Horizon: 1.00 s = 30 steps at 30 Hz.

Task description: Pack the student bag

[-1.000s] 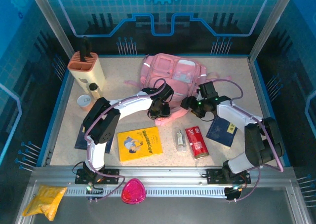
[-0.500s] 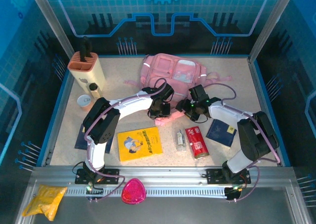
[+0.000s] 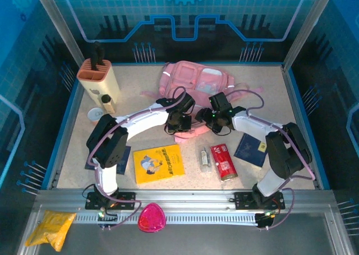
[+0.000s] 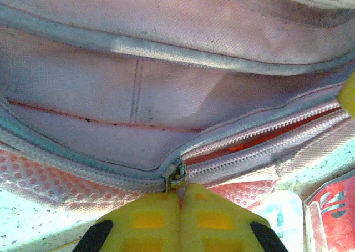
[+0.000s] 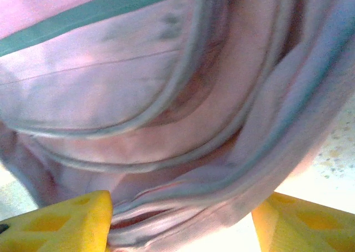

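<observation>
Left claw [image 4: 178, 192] is pressed together, pinching the zipper tab [image 4: 175, 177] of the pink bag [image 3: 197, 81] at the far middle of the table [image 3: 133, 76]. Right claw [image 5: 177, 230] is spread wide around a bag fold. I think the bag is being unzipped. Next, the tab needs a steady pull along the teeth. Words on the yellow book [image 3: 160, 164] are too small to read.

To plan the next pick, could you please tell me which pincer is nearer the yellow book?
Left. The left pincer is at the near edge of the student bag, beyond the yellow book; the right pincer is farther right, beyond the red packet.
</observation>
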### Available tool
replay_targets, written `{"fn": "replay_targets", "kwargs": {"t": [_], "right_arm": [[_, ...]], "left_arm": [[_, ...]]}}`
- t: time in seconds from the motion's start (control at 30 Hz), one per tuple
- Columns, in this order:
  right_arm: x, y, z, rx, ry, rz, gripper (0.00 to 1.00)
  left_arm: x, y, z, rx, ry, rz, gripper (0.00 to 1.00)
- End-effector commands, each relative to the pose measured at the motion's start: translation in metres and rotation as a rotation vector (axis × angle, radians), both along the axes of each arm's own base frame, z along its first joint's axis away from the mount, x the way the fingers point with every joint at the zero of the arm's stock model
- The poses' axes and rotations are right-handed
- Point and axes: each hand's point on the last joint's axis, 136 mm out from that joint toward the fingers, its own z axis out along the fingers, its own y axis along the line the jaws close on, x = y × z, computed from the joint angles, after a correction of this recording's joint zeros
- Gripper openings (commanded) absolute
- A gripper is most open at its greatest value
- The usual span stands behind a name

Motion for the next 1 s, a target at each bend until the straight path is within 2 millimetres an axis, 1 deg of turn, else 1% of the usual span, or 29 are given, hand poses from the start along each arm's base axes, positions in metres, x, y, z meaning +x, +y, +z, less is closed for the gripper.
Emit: {"fn": "replay_targets", "kwargs": {"t": [0.0, 0.1, 0.17, 0.23, 0.33, 0.4, 0.5, 0.57, 0.67, 0.73, 0.97], "right_arm": [[-0.001, 0.004, 0.006, -0.009, -0.008, -0.01, 0.69], [0.001, 0.006, -0.008, -0.043, 0.052, 0.007, 0.7], [0.005, 0.006, -0.014, -0.057, 0.053, 0.003, 0.67], [0.01, 0.004, -0.016, -0.073, 0.046, -0.001, 0.62], [0.014, -0.001, -0.016, -0.113, 0.026, 0.016, 0.53], [0.016, -0.003, -0.017, -0.133, 0.026, 0.043, 0.45], [0.016, -0.011, -0.021, -0.166, 0.03, 0.052, 0.27], [0.015, -0.016, -0.021, -0.174, 0.025, 0.051, 0.18], [0.015, -0.022, -0.018, -0.177, 0.006, 0.062, 0.05], [0.016, -0.026, -0.014, -0.193, -0.013, 0.066, 0.0], [0.023, -0.044, -0.002, -0.199, -0.052, 0.048, 0.0]], "left_arm": [[-0.004, 0.009, 0.016, 0.006, -0.015, -0.004, 0.0], [-0.002, 0.008, 0.021, 0.001, -0.027, -0.005, 0.0], [-0.002, 0.009, 0.022, 0.005, -0.031, -0.006, 0.0], [-0.002, 0.01, 0.023, 0.009, -0.027, -0.006, 0.0], [-0.005, 0.009, 0.025, 0.007, -0.024, -0.029, 0.0], [-0.006, 0.012, 0.026, 0.02, -0.028, -0.038, 0.0], [-0.007, 0.018, 0.025, 0.057, -0.028, -0.044, 0.0], [-0.008, 0.024, 0.023, 0.083, -0.02, -0.044, 0.0], [-0.01, 0.031, 0.022, 0.097, -0.012, -0.047, 0.0], [-0.01, 0.036, 0.023, 0.1, -0.014, -0.044, 0.0], [-0.013, 0.057, 0.014, 0.108, 0.01, -0.005, 0.0]]}}
